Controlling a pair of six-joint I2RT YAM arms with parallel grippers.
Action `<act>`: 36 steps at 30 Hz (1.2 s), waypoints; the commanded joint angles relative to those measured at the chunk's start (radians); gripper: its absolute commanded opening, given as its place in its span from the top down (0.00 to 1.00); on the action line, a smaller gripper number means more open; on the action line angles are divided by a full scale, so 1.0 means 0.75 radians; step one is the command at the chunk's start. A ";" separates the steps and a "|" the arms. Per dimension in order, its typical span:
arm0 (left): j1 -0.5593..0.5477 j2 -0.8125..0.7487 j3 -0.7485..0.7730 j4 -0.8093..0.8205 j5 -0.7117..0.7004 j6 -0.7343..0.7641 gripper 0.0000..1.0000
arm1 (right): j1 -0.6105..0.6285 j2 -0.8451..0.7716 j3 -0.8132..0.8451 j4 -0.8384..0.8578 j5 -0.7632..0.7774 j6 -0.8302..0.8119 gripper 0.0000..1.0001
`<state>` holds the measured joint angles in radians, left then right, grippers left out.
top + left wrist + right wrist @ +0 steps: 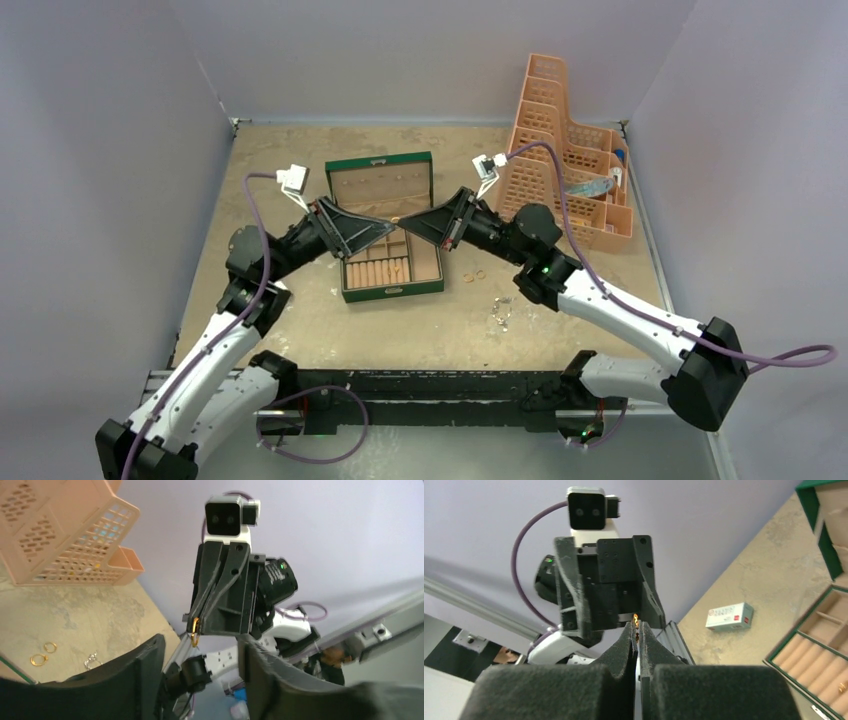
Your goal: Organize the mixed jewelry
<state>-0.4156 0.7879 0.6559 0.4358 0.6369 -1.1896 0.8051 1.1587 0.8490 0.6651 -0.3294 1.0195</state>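
right gripper [636, 630]: fingers pressed together, pinching a ring [194, 626] at their very tips.
ring: gold, held in the air above the open box [394, 292]; part of it hangs below the pads (clearest from the left wrist).
left gripper [200, 645]: fingers spread and holding nothing, facing the right gripper tip to tip. Whether the ring reaches in between its fingers cannot be told.
arms: both reach in from the sides and meet over the middle of the box.
loose rings [469, 275]: two, gold, lying side by side on the table [300, 320] just to the right of the box.
chain [500, 312]: small and silvery, on the table nearer the arm bases than the loose rings, and apart from them.
box: green with beige lining, lid standing up at the back; there are ring rolls at the front and small compartments behind them.
basket [560, 150]: peach plastic with tiered compartments, at the far right of the table, well away from the jewelry.
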 commanded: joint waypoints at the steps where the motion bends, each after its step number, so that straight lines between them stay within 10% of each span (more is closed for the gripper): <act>1: -0.002 -0.149 0.041 -0.418 -0.309 0.176 0.35 | 0.001 0.015 0.067 -0.163 0.119 -0.066 1.00; 15: -0.002 -0.276 0.258 -1.380 -1.269 0.522 0.22 | 0.249 0.471 0.394 -0.931 0.778 -0.203 1.00; 36: -0.002 -0.171 0.269 -1.405 -1.272 0.676 0.21 | 0.410 1.047 0.998 -1.651 1.167 -0.034 1.00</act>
<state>-0.4156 0.6701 0.8284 -0.6247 -0.3176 -0.7109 1.1103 1.9533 1.5345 -0.4614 0.4480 0.9352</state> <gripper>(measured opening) 0.783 0.008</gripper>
